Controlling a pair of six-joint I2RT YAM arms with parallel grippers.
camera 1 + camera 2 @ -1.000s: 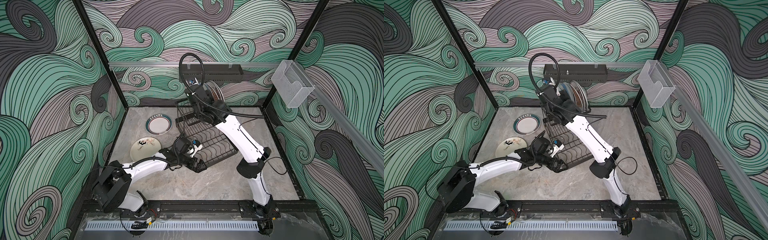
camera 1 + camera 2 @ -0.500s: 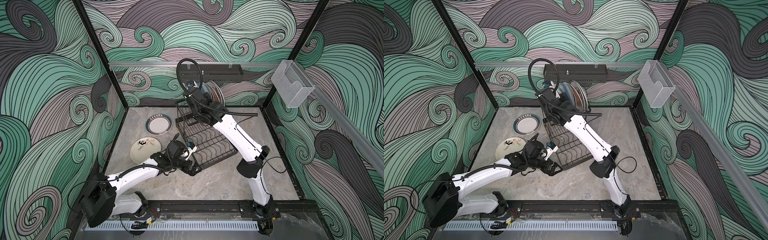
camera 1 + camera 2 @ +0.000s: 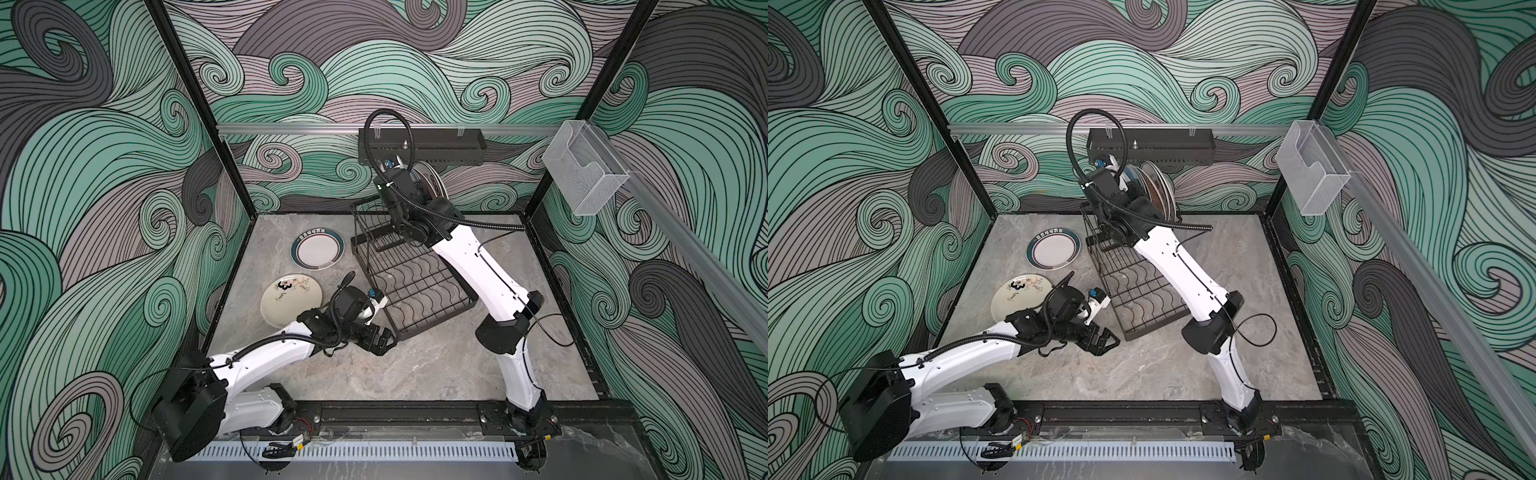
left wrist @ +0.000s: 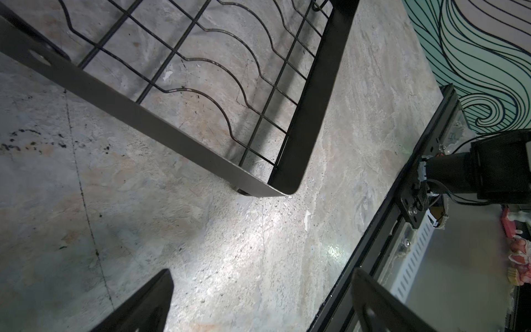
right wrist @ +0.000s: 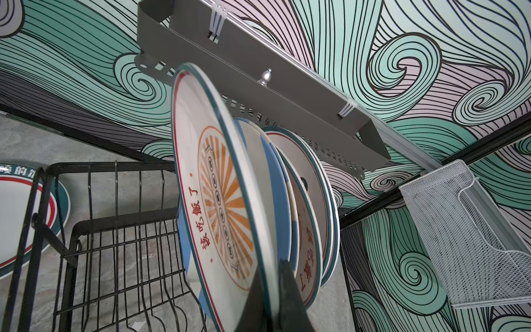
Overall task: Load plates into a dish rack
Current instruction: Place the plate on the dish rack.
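Right arm [image 3: 478,266] outstretched, tool [image 5: 271,299] pinching sunburst plate [image 5: 218,198]

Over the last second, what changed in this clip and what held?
The left gripper, open and empty, pulled back from the near corner of the dish rack mostly to the left. The right gripper stays shut on the orange-sunburst plate at the upper tier. The rack, the teal-rimmed plate and the cream plate kept their places.

orange-sunburst plate [image 5: 224,201]: red rim text "該吃飯了" | teal-rimmed plate [image 5: 17,218]: rim characters, only "的" legible
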